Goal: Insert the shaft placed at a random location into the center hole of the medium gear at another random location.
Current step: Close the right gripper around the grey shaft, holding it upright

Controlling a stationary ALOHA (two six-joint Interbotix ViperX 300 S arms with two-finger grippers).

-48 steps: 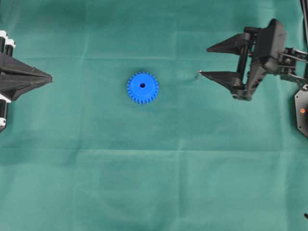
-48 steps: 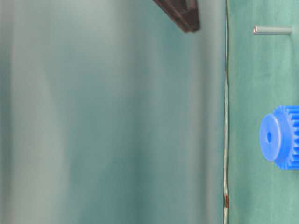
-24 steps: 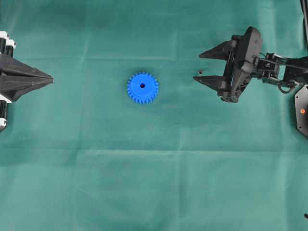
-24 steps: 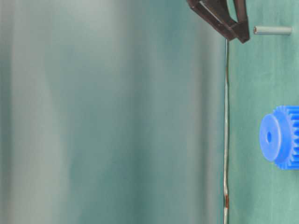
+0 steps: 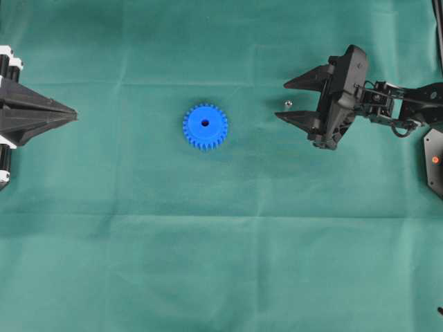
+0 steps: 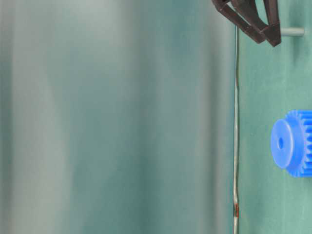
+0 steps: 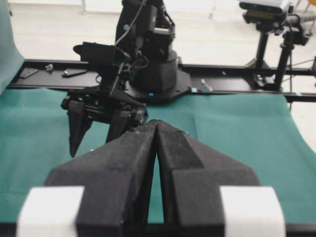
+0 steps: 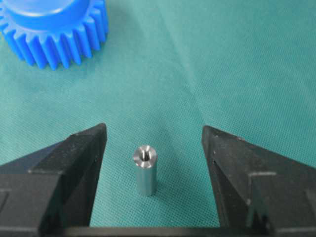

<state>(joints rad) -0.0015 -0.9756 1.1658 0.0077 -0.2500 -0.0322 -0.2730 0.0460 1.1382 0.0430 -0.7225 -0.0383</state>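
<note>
The blue medium gear (image 5: 205,126) lies flat on the green cloth with its dark center hole (image 5: 205,123) facing up. It also shows in the right wrist view (image 8: 54,29) and the table-level view (image 6: 292,143). The silver shaft (image 5: 288,104) stands upright on the cloth to the gear's right. My right gripper (image 5: 282,101) is open, and the shaft (image 8: 145,169) stands between its fingers, closer to the left finger and touching neither. My left gripper (image 5: 73,113) is shut and empty at the far left, its closed tips (image 7: 156,123) pointing toward the right arm.
The green cloth (image 5: 221,263) covers the whole table. The right arm's base (image 5: 435,159) sits at the right edge. In the left wrist view a black rail (image 7: 237,84) and stands run behind the far edge of the cloth.
My right gripper has moved left and down, so its open fingers now flank the shaft. The gear, the shaft and the left gripper have not moved.
</note>
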